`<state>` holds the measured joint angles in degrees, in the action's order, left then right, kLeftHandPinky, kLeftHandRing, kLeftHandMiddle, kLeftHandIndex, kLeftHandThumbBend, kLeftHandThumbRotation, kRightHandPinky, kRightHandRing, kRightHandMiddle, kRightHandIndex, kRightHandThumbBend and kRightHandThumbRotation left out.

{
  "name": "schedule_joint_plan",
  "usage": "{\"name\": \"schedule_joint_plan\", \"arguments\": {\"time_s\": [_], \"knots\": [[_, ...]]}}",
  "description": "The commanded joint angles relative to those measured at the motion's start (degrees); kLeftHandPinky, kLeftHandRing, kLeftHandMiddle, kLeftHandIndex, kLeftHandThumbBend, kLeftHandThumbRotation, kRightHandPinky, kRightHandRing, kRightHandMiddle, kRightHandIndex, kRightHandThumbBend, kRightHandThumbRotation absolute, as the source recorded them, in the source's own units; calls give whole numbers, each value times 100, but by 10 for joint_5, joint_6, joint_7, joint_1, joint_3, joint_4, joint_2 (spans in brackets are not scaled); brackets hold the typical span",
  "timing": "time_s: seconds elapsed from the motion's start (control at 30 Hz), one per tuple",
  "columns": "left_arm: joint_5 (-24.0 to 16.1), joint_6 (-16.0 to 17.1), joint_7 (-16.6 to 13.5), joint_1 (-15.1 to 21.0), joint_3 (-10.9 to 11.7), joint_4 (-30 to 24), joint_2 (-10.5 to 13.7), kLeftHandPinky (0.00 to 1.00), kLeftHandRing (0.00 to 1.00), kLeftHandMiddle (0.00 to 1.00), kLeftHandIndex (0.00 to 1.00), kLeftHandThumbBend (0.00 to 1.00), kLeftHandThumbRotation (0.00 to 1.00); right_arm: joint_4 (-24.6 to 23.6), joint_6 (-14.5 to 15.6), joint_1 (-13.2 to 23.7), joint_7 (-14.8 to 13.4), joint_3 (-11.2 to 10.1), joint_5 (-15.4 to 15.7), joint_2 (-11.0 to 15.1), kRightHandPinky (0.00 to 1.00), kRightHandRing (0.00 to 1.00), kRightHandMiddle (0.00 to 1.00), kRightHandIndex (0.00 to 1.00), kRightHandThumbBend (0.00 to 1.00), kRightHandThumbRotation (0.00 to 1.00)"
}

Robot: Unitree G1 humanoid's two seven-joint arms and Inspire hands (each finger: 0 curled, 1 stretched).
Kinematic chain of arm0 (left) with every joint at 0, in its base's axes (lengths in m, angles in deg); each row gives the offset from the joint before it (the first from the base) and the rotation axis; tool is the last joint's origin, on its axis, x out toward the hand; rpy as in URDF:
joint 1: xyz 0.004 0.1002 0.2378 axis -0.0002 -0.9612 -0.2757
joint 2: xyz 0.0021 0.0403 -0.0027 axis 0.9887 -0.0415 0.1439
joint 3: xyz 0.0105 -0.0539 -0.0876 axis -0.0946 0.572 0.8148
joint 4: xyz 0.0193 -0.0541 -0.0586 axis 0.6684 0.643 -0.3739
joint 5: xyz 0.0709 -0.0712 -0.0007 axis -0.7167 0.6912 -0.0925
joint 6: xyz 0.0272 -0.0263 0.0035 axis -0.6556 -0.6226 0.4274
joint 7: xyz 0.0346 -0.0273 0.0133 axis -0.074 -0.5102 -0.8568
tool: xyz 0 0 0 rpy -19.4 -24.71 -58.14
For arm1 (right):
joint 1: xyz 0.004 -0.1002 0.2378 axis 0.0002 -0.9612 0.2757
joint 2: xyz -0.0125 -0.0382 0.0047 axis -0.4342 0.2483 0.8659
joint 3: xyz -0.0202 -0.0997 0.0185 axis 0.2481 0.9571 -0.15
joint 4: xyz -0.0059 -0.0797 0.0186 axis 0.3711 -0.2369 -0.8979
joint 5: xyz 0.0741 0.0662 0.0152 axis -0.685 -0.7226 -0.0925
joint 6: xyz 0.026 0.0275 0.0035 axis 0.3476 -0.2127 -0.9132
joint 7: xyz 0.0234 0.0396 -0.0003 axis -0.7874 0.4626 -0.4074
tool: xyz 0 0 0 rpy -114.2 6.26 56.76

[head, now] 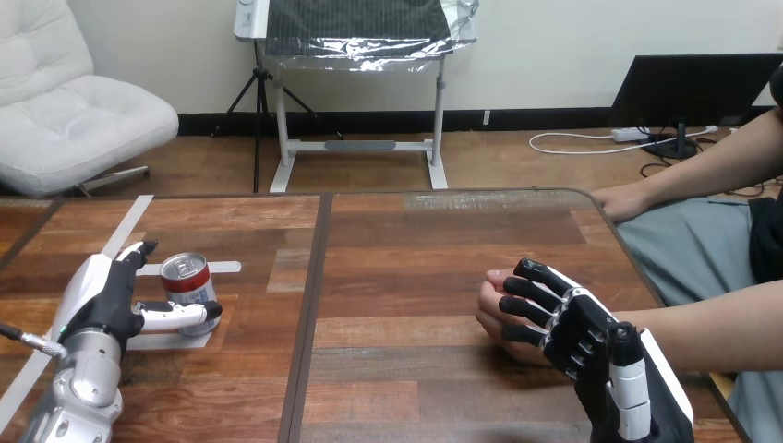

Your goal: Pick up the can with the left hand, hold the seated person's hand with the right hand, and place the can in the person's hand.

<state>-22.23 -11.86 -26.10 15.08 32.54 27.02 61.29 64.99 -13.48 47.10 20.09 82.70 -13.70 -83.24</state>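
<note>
A red and silver can (187,280) stands upright on a patch of white tape at the table's left. My left hand (106,295) is beside it on the left. Its thumb (180,317) stretches across the can's near base, and its fingers (138,251) point straight past the can's far left side, so the hand is open. At the right, my right hand (577,337) is raised above the table at the person's hand (489,309). My fingers (526,291) bend across that hand, and the thumb (623,355) is on its near side by the wrist.
The person's other hand (623,200) rests at the table's far right edge. White tape strips (125,226) run across the table's left part. A dark seam (309,305) divides the wooden tabletop down the middle.
</note>
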Motion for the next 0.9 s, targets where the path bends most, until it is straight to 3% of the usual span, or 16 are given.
{"name": "schedule_joint_plan", "arguments": {"time_s": [0.0,0.37,0.63,0.87], "knots": [[-2,5,-10,56,-2,1,-1,100,93,93,93,87,22,2,-13,40,4,-7,-8,2,73,81,83,84,99,96],[11,-4,-7,56,5,-9,-7,100,95,95,94,86,22,5,-16,42,3,-8,-4,3,73,81,83,84,100,96],[17,-5,-5,58,9,-6,-10,88,97,97,95,86,23,7,-16,43,6,-6,-7,3,74,81,83,84,100,96],[21,-7,-3,61,6,-8,-10,90,98,97,95,85,23,5,-14,44,11,-6,-9,2,73,81,83,84,99,96]]}}
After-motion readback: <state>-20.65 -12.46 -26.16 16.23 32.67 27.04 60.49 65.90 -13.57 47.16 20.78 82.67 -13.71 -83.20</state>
